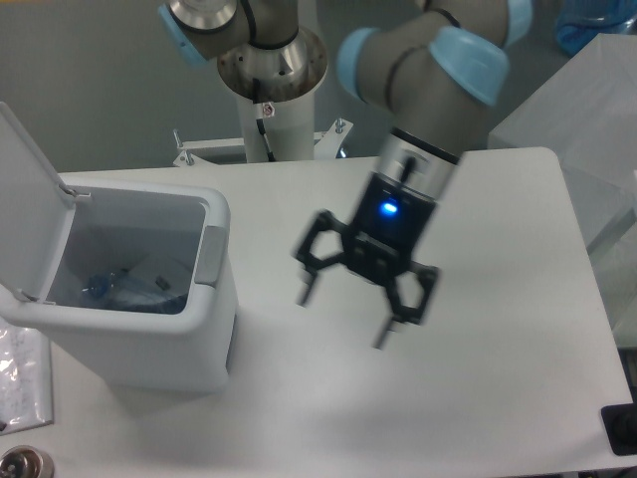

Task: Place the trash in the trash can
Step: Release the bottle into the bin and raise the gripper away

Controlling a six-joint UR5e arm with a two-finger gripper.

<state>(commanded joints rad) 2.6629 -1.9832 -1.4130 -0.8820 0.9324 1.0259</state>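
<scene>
The white trash can stands at the left of the table with its flip lid raised. Inside it lies the clear plastic bottle with its blue cap, next to a clear crumpled wrapper. My gripper hangs over the middle of the table, right of the can, motion-blurred. Its two fingers are spread apart and hold nothing.
A clear plastic sheet with small print lies at the table's left edge beside the can. A round metal object sits at the bottom left corner. The arm's base stands at the table's far side. A translucent box stands at the right.
</scene>
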